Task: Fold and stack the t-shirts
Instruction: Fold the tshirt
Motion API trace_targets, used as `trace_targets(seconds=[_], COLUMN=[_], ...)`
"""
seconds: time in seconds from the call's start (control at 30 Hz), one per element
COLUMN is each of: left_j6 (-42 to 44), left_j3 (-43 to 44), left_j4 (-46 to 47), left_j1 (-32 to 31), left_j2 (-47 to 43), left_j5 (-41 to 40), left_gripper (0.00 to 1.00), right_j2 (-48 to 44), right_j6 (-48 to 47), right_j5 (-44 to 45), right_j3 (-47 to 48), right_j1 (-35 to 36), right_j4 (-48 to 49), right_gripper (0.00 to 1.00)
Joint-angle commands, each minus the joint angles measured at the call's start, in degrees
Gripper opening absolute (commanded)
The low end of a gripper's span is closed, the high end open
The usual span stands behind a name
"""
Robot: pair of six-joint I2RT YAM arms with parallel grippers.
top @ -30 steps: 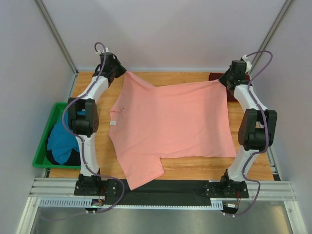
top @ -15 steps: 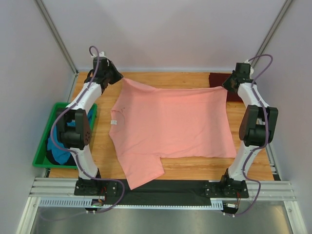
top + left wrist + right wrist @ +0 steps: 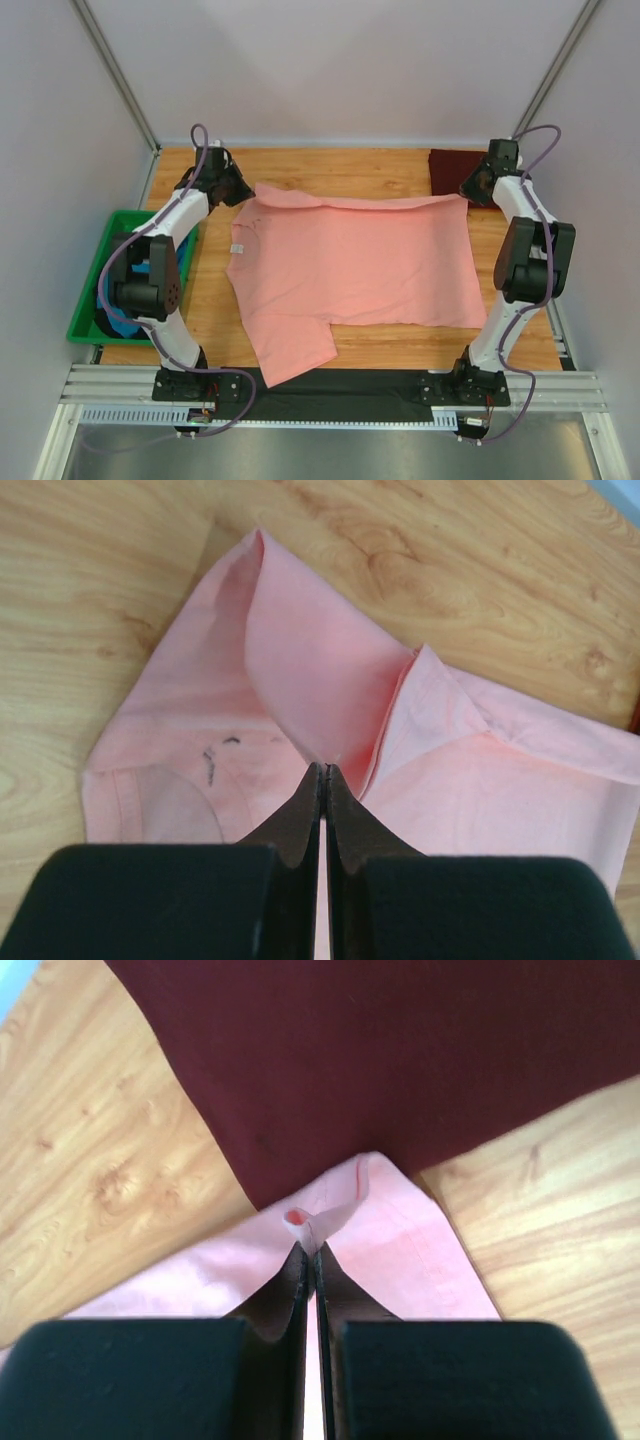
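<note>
Seen from above, the salmon-pink t-shirt (image 3: 350,270) lies spread, with its far sleeve folded in, across the middle of the counter (image 3: 380,163). I pinch its far edge at both corners, with my left end effector (image 3: 243,190) and my right end effector (image 3: 468,192). The maroon t-shirt (image 3: 450,165) sits at the far right corner. The teal t-shirt (image 3: 110,318) is bunched in the green bin (image 3: 85,300) at the left. I judge the task to be early: the pink one's far side is still being folded in, the teal one waits, and all the stacking remains. Bare wood runs along the far edge, while the near sleeve overhangs the counter's front.

At my left wrist, the jaws are pressed together on a raised ridge of pink cloth, with open wood beyond it.

At my right wrist, the jaws are clamped on the pink corner, which lies right against the maroon t-shirt's edge. That leaves little room to move on that side.
</note>
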Motion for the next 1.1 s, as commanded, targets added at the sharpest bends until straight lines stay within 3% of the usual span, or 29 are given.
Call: trace_targets(seconds=[0.0,0.5,0.6,1.07], left_j6=[-1.5,-4.7,-4.3,-4.9], left_j3=[-2.3,-6.1,-8.8,-13.9], left_j4=[0.0,-17.1,-16.7,-20.6], left_j1=[-1.0,-6.1,-6.1,-6.1], left_j2=[-4.6,-11.7,-15.1,-16.2], left_j5=[-0.2,-11.4,-14.3,-10.9], left_gripper=[0.0,0.0,0.0,0.0], right_j2=[-4.2,-6.9,-7.6,-8.7], right_j6=[0.4,0.9,0.8,2.5], right_j5=[1.5,9.3,9.0,7.8], right_j3=[-3.0,-9.2,-11.0,-18.1], right_j1=[-0.2,-0.1,-0.2,-0.5], right_j4=[-0.6,-4.2,-3.5,0.5], right_gripper=[0.0,0.0,0.0,0.0])
